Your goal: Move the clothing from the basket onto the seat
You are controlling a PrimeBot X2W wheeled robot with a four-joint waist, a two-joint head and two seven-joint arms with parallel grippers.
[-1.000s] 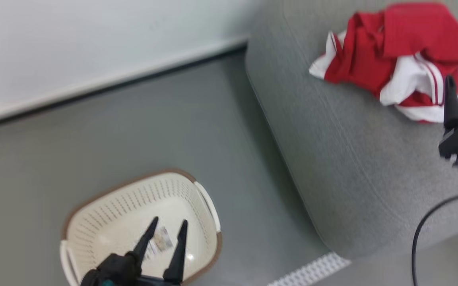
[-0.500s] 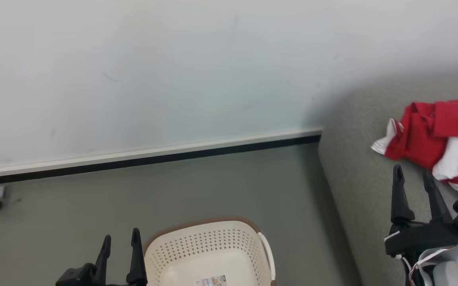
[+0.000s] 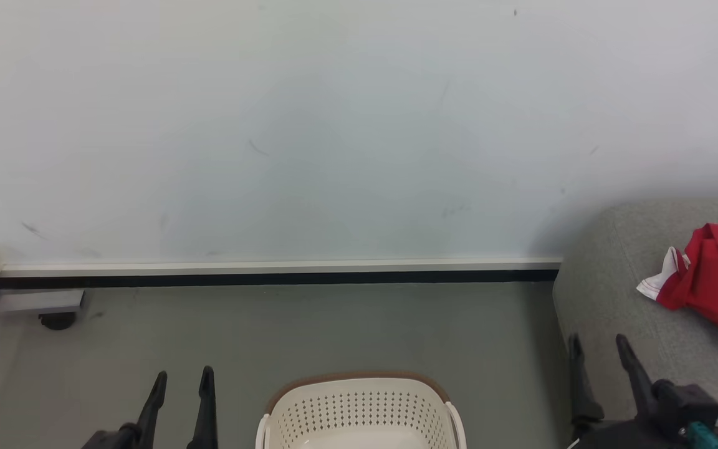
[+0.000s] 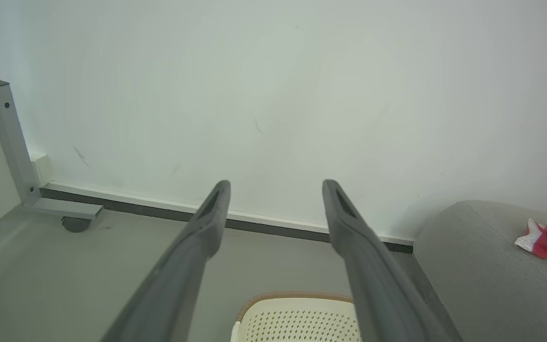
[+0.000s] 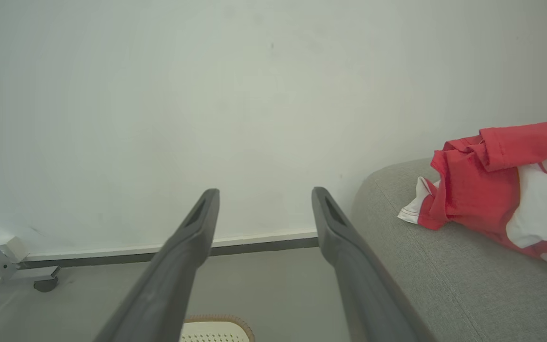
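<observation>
Head view, nearest first: the left claw (image 3: 184, 374) rises from the bottom edge at lower left, its two dark fingers spread with nothing between them. The right claw (image 3: 597, 342) at lower right is likewise spread and bare, its fingers standing in front of the seat's near corner. Both wrist views show the same wide gap.

Between the claws, the basket (image 3: 359, 408) sits on the floor (image 3: 334, 324). What shows of its inside is bare perforated plastic, though its bottom is cut off by the picture edge. Farther off to the right is the seat (image 3: 608, 274), and on it lies the clothing (image 3: 708, 280), crumpled in a heap beyond the right claw and well apart from the basket. Behind everything stands the wall (image 3: 334, 125) with its skirting board (image 3: 272, 267), and at far left a metal foot (image 3: 41, 301) on a caster (image 3: 57, 321).

By its look, the clothing should handle as light, soft and limp. It will sag and drape, and as smooth sportswear it may slide, but it is not fragile. A raised, bunched fold at the heap's top looks the better hold, since a flat edge could slip out.

Count: two claws, one basket, one seat and one heap of clothing in red and white. How many garments make up the heap I cannot tell, as it runs off the picture.
</observation>
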